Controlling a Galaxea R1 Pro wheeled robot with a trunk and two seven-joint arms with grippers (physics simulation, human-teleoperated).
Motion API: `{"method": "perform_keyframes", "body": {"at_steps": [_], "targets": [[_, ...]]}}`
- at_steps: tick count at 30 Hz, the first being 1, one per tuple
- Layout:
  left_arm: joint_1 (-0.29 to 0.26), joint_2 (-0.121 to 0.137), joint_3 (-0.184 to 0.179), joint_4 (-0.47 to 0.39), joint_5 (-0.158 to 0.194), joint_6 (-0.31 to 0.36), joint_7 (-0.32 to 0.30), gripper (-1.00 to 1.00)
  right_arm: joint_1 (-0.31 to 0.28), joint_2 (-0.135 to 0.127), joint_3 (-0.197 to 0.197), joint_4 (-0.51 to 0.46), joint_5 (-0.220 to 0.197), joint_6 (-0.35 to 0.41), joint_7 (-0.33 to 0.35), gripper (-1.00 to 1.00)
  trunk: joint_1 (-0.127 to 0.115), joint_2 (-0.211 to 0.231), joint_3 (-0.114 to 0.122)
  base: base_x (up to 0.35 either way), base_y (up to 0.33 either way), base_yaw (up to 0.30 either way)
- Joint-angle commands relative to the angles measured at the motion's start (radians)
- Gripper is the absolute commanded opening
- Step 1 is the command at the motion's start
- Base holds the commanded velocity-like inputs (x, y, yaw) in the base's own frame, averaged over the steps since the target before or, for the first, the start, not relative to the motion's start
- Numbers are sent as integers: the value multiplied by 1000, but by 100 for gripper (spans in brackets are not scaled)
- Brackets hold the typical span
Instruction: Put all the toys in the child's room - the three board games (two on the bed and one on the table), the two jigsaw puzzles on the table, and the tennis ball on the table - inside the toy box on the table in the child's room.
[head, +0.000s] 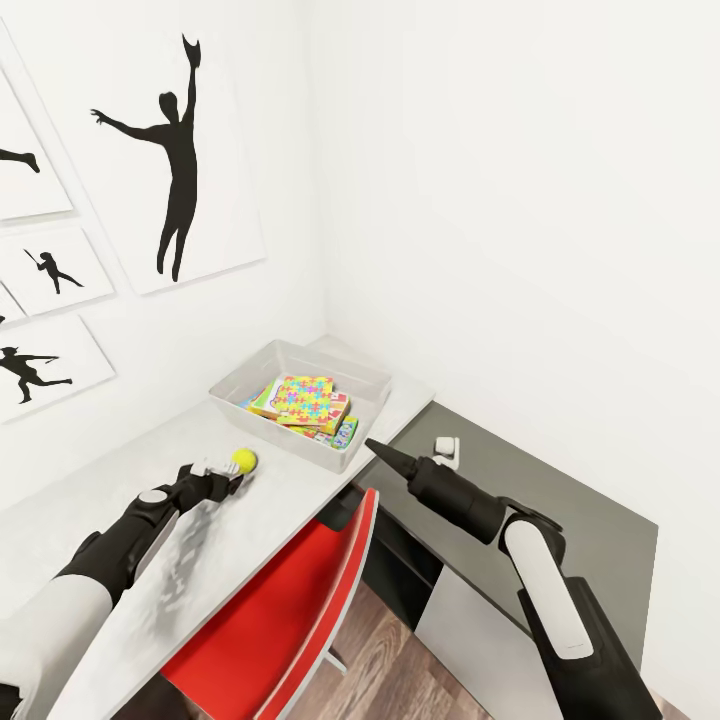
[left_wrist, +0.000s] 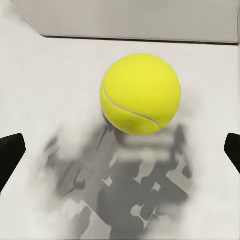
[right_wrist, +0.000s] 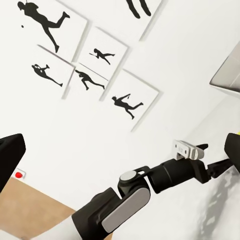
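Observation:
The tennis ball (head: 244, 459) lies on the pale table (head: 120, 520), just in front of the toy box (head: 285, 437). My left gripper (head: 231, 479) is open right behind the ball. In the left wrist view the ball (left_wrist: 140, 94) sits ahead of the gripper (left_wrist: 120, 150), between its spread fingertips (left_wrist: 10, 155) and not touching them. A mosaic jigsaw puzzle (head: 303, 397) lies on top inside the toy box, over flat board game boxes (head: 343, 432) that are partly hidden. My right gripper (head: 385, 455) hovers open past the table's end, beside the toy box.
A red chair (head: 290, 600) is tucked under the table's near edge. A lower dark grey unit (head: 540, 490) with a small white object (head: 446, 448) stands to the right. Walls close the corner behind the toy box. The right wrist view shows my left arm (right_wrist: 165, 175) and wall pictures (right_wrist: 125, 102).

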Motion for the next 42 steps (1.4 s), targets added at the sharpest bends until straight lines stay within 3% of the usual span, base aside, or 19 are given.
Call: {"method": "perform_keyframes", "body": {"at_steps": [1, 42], "targets": [[-1, 1, -4, -2, 4, 4, -1, 100, -1, 1, -1, 0, -4, 6, 0, 100, 1, -2, -2, 0, 0, 0], [-1, 2, -9, -2, 2, -8, -2, 100, -1, 2, -4, 0, -4, 5, -1, 100, 1, -2, -2, 0, 0, 0]]}}
